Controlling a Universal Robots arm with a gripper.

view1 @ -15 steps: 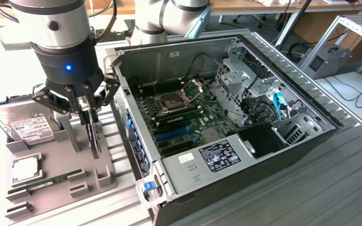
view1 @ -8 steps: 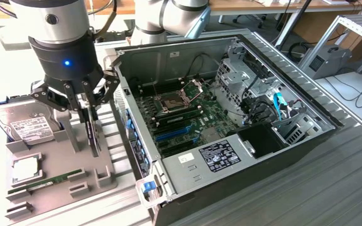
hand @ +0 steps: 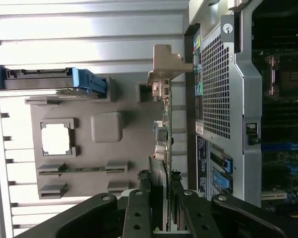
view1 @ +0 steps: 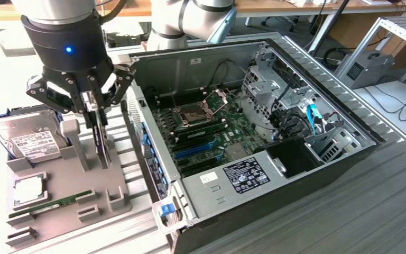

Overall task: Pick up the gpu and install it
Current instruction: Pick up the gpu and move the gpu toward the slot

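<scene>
The gpu (view1: 102,140) is a thin dark card standing on edge over the grey fixture tray (view1: 69,182), just outside the open computer case (view1: 274,159). My gripper (view1: 93,106) comes down from above, its fingers pressed on both faces of the card's top edge. In the wrist view the gpu (hand: 165,124) is seen edge-on, its silver end bracket (hand: 166,64) at the far end, and my gripper (hand: 160,210) is shut on it. I cannot tell whether the card's lower edge still rests in its holder.
On the tray lie a silver hard drive (view1: 28,136) in a blue caddy, a square processor (view1: 29,189) and a green RAM stick (view1: 51,203). The motherboard (view1: 203,129) with blue slots (view1: 192,151) lies inside the case. The case's perforated rear wall (hand: 216,89) stands close beside the card.
</scene>
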